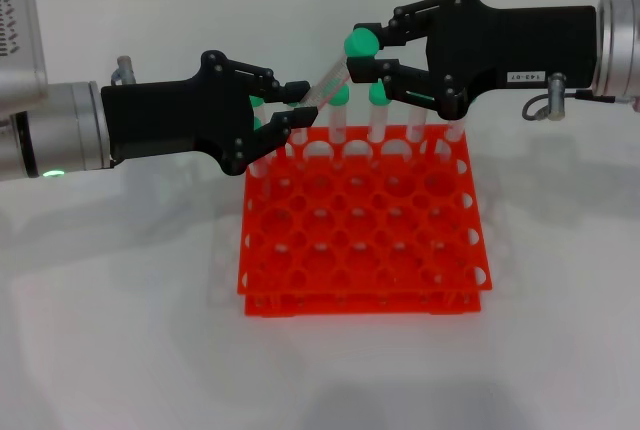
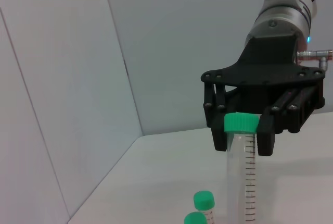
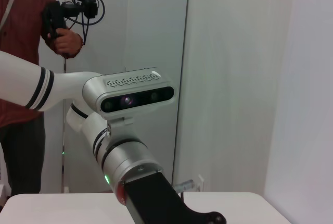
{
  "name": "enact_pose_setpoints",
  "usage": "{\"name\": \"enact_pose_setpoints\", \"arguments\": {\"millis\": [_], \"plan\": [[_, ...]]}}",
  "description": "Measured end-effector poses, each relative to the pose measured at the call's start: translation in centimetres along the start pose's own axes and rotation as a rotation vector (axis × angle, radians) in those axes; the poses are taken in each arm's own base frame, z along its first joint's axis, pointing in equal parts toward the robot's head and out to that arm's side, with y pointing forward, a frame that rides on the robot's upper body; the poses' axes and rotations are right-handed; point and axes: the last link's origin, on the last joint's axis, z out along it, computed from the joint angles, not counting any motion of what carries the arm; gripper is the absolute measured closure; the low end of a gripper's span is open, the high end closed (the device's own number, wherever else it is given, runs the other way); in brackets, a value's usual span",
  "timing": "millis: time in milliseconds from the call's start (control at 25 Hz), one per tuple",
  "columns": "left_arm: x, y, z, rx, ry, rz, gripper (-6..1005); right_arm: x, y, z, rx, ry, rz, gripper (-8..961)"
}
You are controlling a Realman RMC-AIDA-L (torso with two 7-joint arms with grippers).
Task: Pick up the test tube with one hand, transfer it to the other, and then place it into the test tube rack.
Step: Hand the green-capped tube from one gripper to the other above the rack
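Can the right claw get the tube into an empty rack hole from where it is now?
Probably yes. The right claw is at the tube's cap end, above the rack's back row. Most holes are empty, but the left claw grips the lower end and must release first.

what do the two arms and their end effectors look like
Both end effectors are black two-fingered linkage claws on silver-grey cylindrical wrists. The left end effector has a small green light on its wrist and a grey camera box above it. The right end effector carries a small white text label and a metal cable plug by the wrist.
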Motion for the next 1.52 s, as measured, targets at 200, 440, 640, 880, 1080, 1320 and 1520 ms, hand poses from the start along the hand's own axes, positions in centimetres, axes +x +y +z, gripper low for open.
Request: {"name": "enact_pose_setpoints", "arguments": {"millis": [200,440,640,880,1080,1320,1520], "plan": [[0.0,0.0,0.0,0.0,0.0,0.0,902,-0.1,0.0,0.1,-0.004,0.0,-0.003,705],[-0.1,0.1,0.1,-0.002,0.001,-0.005,905,-0.2,0.1,0.2,-0.008,0.0,-0.006,705],[0.0,0.0,0.2,-0.006,0.001,-0.007,908,-0.2,0.0,0.2,-0.009,-0.001,-0.007,705],[-0.1,0.1,0.3,-0.013,-0.003,-0.005,911,-0.4,0.0,0.3,-0.017,-0.004,-0.002,704],[-0.3,0.3,0.6,-0.02,-0.011,-0.012,913,-0.6,0.1,0.5,-0.026,-0.005,-0.007,704],[-0.2,0.3,0.8,-0.026,-0.011,-0.01,922,-0.8,0.2,0.6,-0.035,-0.004,-0.017,704],[-0.1,0.5,1.1,-0.043,-0.015,-0.002,940,-1.1,0.2,0.7,-0.038,-0.006,-0.017,704]]}}
